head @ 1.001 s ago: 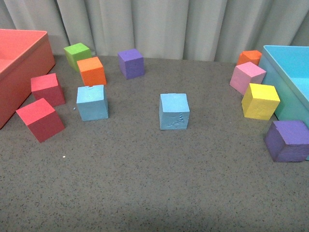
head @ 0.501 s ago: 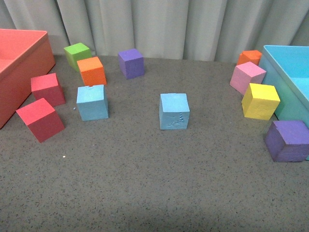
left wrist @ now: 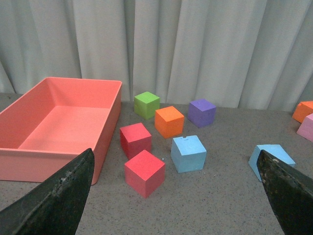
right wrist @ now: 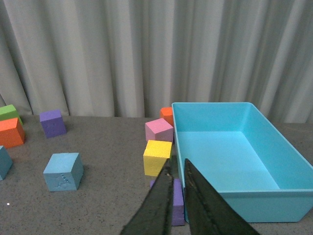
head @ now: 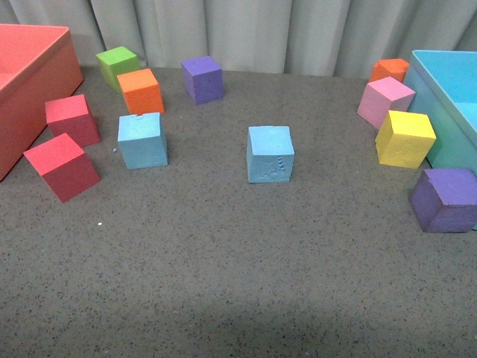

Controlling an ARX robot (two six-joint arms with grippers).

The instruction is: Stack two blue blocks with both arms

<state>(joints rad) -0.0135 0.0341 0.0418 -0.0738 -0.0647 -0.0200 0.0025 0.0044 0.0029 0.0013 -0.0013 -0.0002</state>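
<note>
Two sky-blue blocks stand apart on the grey table: a plain one point(head: 141, 140) at the left and one with an embossed mark point(head: 270, 154) in the middle. Neither arm shows in the front view. In the left wrist view my left gripper point(left wrist: 174, 161) is open and empty, well short of the plain blue block point(left wrist: 188, 153); its finger point(left wrist: 288, 196) hides part of the marked block point(left wrist: 271, 157). In the right wrist view my right gripper point(right wrist: 177, 164) is slightly open and empty. The marked blue block point(right wrist: 62, 171) lies far off to its side, the plain one point(right wrist: 4, 162) at the frame edge.
A red bin point(head: 30, 82) stands at the left, with two red cubes point(head: 61, 165), an orange cube point(head: 141, 90) and a green cube point(head: 118, 66) near it. A purple cube point(head: 202, 78) stands at the back. A turquoise bin point(head: 447, 89) stands at the right beside pink point(head: 384, 102), yellow point(head: 404, 138), orange and purple point(head: 445, 199) cubes.
The whole front view has shifted slightly, so everything sits a little higher in the picture. The blocks have not moved relative to one another.
</note>
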